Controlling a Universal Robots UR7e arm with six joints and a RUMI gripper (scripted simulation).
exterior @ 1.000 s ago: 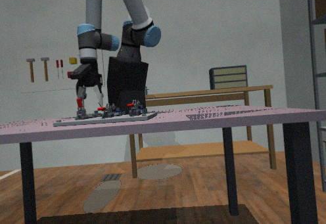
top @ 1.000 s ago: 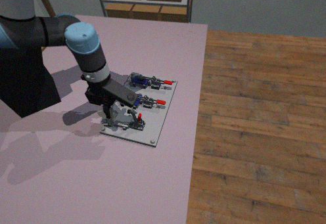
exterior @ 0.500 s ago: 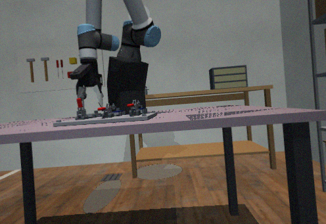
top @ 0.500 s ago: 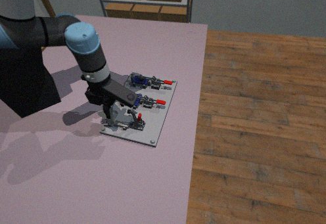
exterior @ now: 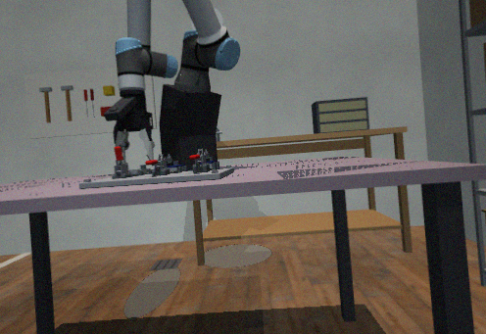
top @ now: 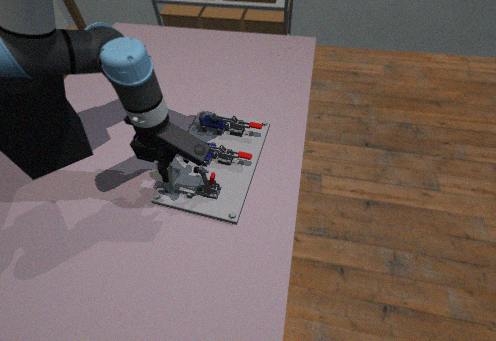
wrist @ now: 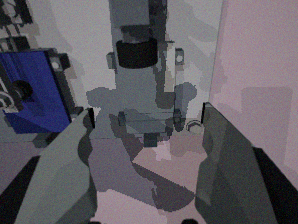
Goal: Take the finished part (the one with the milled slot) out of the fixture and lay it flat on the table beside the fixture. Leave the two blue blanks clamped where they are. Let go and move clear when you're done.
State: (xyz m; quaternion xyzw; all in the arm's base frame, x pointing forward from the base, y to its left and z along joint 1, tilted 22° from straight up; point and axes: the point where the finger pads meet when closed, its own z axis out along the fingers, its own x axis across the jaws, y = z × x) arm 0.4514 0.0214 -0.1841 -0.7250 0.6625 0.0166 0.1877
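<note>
The finished grey part lies in its fixture station under the gripper; its slot is hard to make out. A black clamp pad shows over its far end. That station's red handle stands upright. My gripper is open, with its fingers on either side of the part's near end, above the plate, and nothing between them. One blue blank sits in the middle station, partly hidden by the gripper in the top view. Another blue blank sits in the far station, its clamp lying down.
The grey fixture plate lies on the pink table. Red handles of the blanks' clamps lie low. A bolt head is at the plate's corner by the right finger. The table's edge runs beyond the handles.
</note>
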